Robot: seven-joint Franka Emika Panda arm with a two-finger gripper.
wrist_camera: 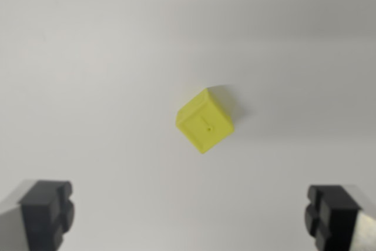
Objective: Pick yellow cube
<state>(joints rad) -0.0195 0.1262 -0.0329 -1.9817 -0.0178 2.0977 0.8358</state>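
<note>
Fingers (pixel 47 213) nearest the lens, black and blocky, one at each bottom corner, cut off by the lower edge. Spread wide, far apart, almost the full width of the wrist view between them. Nothing pinched, nothing touched; only bare pale surface in the gap. Gripper (pixel 189 216) therefore wide apart and empty, hanging above the tabletop (pixel 88 57).

Farther out, beyond the fingertips and well clear of both: yellow cube (pixel 205 121), alone on the white tabletop. Placed roughly midway between the two fingers, very slightly nearer the one on the wrist view's right. Turned corner-on rather than square to the finger line, one corner toward the gripper. Small dark dot on its top face. Soft shadow cast off its far right side.

Beyond the cube, more plain white surface, slightly darker toward the top edge.
</note>
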